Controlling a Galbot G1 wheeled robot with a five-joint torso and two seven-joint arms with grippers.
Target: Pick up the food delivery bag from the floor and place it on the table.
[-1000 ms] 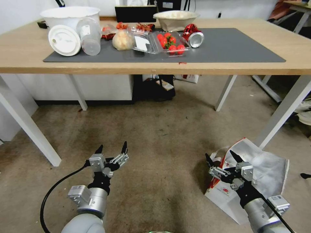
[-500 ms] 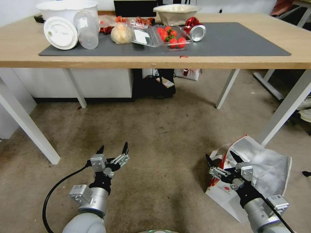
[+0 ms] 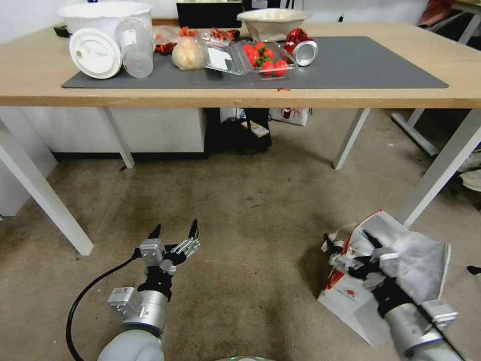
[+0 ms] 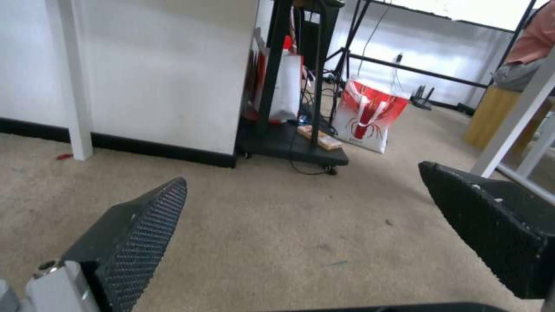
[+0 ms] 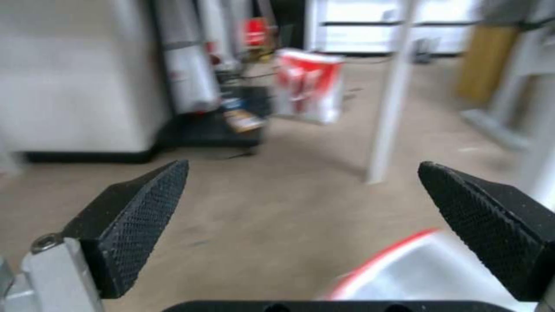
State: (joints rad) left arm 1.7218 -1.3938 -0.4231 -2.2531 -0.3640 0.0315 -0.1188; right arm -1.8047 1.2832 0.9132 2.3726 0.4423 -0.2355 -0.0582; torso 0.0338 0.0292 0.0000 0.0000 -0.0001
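We see the large white paper food delivery bag (image 3: 401,271) with red gussets and silver foil lining slumped on the stained beige carpet floor (image 3: 240,215), near a white leg of the light-wood table (image 3: 240,93). Our right gripper (image 3: 350,240) hovers at its mouth, jaws spread wide (nothing held). Our left gripper (image 3: 174,230) hangs well apart, likewise agape.

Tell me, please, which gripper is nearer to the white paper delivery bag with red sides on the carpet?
The right. The right gripper hangs open directly over the white paper delivery bag, at its foil-lined mouth. The left gripper is open above bare carpet, well off to the bag's left.
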